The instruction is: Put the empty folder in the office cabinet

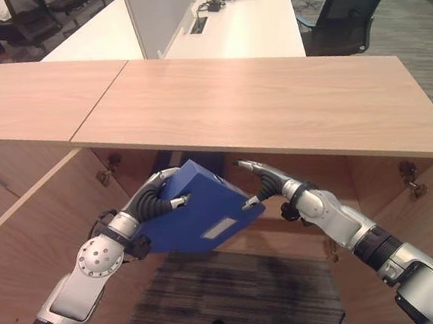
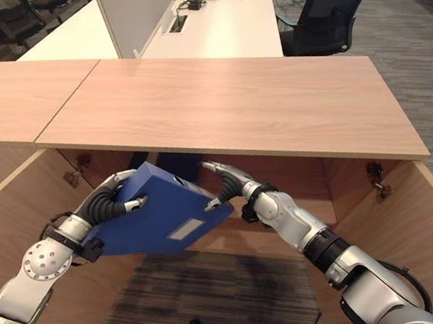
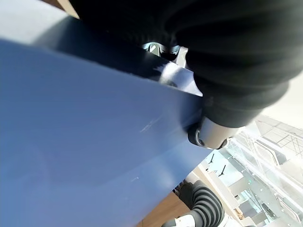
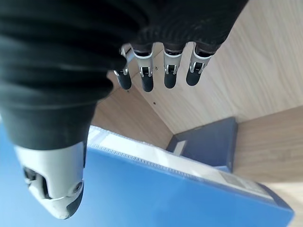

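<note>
two hands: both on the folder, centre of the frame
left hand: fingers curled round the folder's left edge, gripping it
right hand: fingers straight, thumb tip touching the folder's right edge
blue folder: tilted, held in the air at the cabinet mouth
cabinet: doors open, wooden top just above the folder
dark folder: inside the cabinet
desk: white, top centre
office chair: upper right

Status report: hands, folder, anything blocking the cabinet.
Left hand curled on blue folder, right hand open against its other edge. Folder tilted at the cabinet opening, not in yet. Another dark folder already inside.
</note>
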{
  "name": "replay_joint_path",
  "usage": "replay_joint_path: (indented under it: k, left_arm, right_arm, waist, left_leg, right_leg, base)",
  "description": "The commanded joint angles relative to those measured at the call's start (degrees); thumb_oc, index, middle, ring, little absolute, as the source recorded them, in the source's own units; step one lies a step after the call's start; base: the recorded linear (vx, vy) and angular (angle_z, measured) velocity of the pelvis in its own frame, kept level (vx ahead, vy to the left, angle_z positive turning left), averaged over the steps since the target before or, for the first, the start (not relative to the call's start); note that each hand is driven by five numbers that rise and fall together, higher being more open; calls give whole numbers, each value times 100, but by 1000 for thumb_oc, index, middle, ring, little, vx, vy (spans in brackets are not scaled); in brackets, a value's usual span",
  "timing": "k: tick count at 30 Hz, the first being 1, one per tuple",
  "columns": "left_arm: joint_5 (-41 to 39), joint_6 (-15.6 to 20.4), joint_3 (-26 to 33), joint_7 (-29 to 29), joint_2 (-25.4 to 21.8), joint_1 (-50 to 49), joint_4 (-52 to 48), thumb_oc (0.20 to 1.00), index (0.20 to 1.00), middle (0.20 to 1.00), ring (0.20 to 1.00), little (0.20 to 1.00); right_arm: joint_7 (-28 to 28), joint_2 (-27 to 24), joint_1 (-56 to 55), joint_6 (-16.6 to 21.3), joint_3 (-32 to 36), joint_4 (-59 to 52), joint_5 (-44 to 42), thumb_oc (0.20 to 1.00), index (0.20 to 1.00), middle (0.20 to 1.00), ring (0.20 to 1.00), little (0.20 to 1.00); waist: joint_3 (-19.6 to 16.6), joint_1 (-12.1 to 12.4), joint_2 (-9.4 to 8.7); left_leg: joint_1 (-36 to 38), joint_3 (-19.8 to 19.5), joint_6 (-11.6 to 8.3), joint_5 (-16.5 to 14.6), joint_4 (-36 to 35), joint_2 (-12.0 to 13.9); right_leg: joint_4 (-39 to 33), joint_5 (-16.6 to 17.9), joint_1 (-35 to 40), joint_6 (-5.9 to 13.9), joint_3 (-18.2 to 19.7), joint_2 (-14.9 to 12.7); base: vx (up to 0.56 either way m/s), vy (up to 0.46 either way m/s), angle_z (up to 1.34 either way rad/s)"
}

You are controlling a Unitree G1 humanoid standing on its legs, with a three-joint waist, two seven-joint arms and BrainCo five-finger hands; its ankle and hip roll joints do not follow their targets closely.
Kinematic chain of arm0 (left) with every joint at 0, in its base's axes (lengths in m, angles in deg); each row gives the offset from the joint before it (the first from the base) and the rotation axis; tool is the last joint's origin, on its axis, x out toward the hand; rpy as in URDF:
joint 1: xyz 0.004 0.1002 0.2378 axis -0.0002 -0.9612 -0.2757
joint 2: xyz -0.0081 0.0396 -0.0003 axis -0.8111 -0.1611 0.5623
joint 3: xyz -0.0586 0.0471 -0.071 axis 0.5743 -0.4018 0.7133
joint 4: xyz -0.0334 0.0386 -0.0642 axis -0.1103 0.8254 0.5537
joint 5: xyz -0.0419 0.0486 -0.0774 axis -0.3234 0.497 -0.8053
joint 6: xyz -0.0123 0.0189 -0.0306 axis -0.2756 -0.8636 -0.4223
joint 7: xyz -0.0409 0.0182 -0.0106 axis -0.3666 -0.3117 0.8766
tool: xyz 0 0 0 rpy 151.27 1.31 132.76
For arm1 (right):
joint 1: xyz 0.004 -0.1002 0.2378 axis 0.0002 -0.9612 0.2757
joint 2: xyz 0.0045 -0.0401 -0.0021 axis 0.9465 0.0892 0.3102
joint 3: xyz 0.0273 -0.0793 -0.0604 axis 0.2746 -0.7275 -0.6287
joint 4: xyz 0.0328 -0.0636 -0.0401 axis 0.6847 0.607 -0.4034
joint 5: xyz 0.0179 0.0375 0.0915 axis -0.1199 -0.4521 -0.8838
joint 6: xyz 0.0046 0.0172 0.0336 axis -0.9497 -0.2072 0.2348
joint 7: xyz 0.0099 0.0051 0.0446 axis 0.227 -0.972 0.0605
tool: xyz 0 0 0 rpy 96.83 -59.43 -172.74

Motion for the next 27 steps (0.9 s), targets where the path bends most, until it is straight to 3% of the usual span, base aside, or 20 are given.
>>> replay_joint_path:
  k: [1, 9, 20, 21, 22, 27]
  left_arm:
    - [25, 480, -93, -300, 0, 798, -303, 200, 200, 200, 200, 200]
    - [589, 513, -175, -505, 135, 1034, -418, 200, 200, 200, 200, 200]
    - [291, 731, -297, -486, 105, 1413, -1155, 200, 200, 200, 200, 200]
    - [117, 794, -341, -432, 48, 1475, -1339, 200, 200, 200, 200, 200]
    - [99, 787, -329, -422, 34, 1471, -1350, 200, 200, 200, 200, 200]
    - [-154, 831, -518, -355, -8, 1659, -1475, 200, 200, 200, 200, 200]
  right_arm:
    - [31, 194, 245, 273, -173, -200, -250, 1000, 1000, 1000, 1000, 1000]
    - [22, 443, 314, 288, -316, -184, -231, 1000, 1000, 1000, 1000, 1000]
    - [-84, 862, 325, 266, -597, 233, -347, 1000, 1000, 1000, 1000, 1000]
    - [-132, 941, 360, 261, -694, 339, -351, 536, 536, 536, 536, 536]
    - [-128, 958, 373, 269, -694, 360, -351, 200, 200, 200, 200, 200]
    - [-382, 1099, 370, 262, -915, 450, -614, 200, 200, 200, 200, 200]
  waist:
    - [-299, 102, -339]
    - [-314, 95, -357]
    - [-325, 114, -360]
    - [-329, 129, -358]
    - [-325, 129, -366]
    - [-341, 138, -383]
  left_leg:
    - [20, -77, -135, -675, 12, 149]
    - [18, -82, -139, -686, 12, 145]
    - [13, -75, -139, -688, 12, 134]
    - [14, -77, -140, -687, 12, 134]
    - [15, -73, -141, -688, 12, 135]
    - [34, -71, -145, -692, 12, 131]
  right_leg:
    - [28, 281, 10, 420, -174, -587]
    - [28, 278, 8, 422, -171, -592]
    - [28, 287, 1, 429, -178, -593]
    - [28, 289, 0, 431, -174, -593]
    - [28, 290, -1, 430, -170, -593]
    - [28, 292, 8, 432, -169, -591]
  base:
    - [0, 0, 0]
    - [0, 0, 0]
    - [0, 0, 0]
    - [0, 0, 0]
    - [0, 0, 0]
    - [0, 0, 0]
